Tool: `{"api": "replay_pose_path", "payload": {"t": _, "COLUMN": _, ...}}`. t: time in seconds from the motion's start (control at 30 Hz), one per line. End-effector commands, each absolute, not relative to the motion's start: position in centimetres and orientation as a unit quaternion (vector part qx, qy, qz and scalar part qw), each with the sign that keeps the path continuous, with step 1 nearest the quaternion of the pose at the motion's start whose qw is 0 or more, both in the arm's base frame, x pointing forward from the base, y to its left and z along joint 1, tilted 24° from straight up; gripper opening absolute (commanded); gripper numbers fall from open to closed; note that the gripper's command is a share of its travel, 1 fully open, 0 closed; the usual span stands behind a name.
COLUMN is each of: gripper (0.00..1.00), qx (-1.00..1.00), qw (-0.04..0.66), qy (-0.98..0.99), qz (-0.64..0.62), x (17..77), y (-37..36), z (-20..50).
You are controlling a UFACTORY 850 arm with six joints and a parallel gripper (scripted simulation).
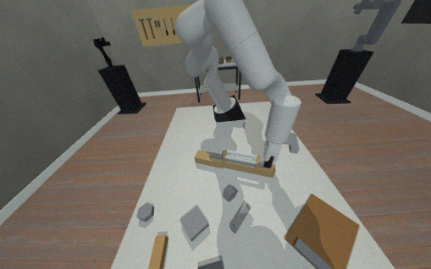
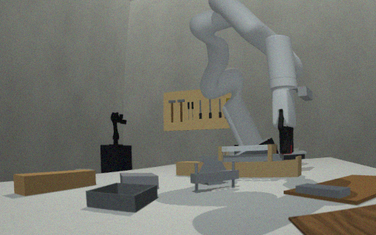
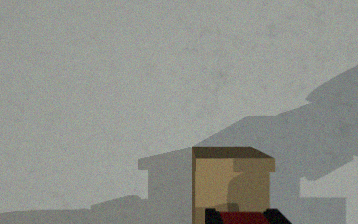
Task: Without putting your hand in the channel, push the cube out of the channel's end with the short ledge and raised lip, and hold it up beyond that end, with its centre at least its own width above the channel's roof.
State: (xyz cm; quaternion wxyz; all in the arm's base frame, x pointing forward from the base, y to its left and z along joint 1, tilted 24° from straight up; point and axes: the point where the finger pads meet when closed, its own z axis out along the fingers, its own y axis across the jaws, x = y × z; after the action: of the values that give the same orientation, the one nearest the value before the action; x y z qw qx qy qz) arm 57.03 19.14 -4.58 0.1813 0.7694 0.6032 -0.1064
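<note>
The wooden channel (image 1: 207, 160) (image 2: 264, 168) lies across the middle of the table, with a pale roof (image 1: 240, 158) (image 2: 247, 147) over its middle part. My gripper (image 1: 268, 161) (image 2: 286, 148) (image 3: 243, 220) points straight down at the channel's right end, on the ledge outside the roof. It is shut on the red cube (image 3: 243, 218), which shows as a thin red sliver in the exterior view (image 2: 292, 148) and is hidden in the top view. The cube sits low, at the ledge's level, behind the raised wooden lip (image 3: 231, 182).
Near the front lie a grey open tray (image 2: 121, 196) (image 1: 194, 222), a grey stool-like piece (image 2: 213, 175), small grey blocks (image 1: 229, 192) (image 1: 146, 211), a long wooden block (image 2: 55, 181) (image 1: 158, 251) and a wooden board (image 1: 321, 230) (image 2: 363, 185) bearing a grey bar.
</note>
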Motion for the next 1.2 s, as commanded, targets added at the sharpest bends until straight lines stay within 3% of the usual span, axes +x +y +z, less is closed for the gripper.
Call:
{"api": "replay_pose_path", "payload": {"t": 0.0, "gripper": 0.0, "qx": 0.769, "qw": 0.181, "qy": 0.603, "qz": -0.106, "x": 57.0, "y": 19.9, "z": -2.9}}
{"api": "replay_pose_path", "payload": {"t": 0.3, "gripper": 0.0, "qx": 0.769, "qw": 0.181, "qy": 0.603, "qz": -0.106, "x": 56.7, "y": 21.7, "z": 1.2}}
{"api": "replay_pose_path", "payload": {"t": 1.17, "gripper": 0.0, "qx": 0.769, "qw": 0.181, "qy": 0.603, "qz": -0.106, "x": 56.7, "y": 21.7, "z": 1.2}}
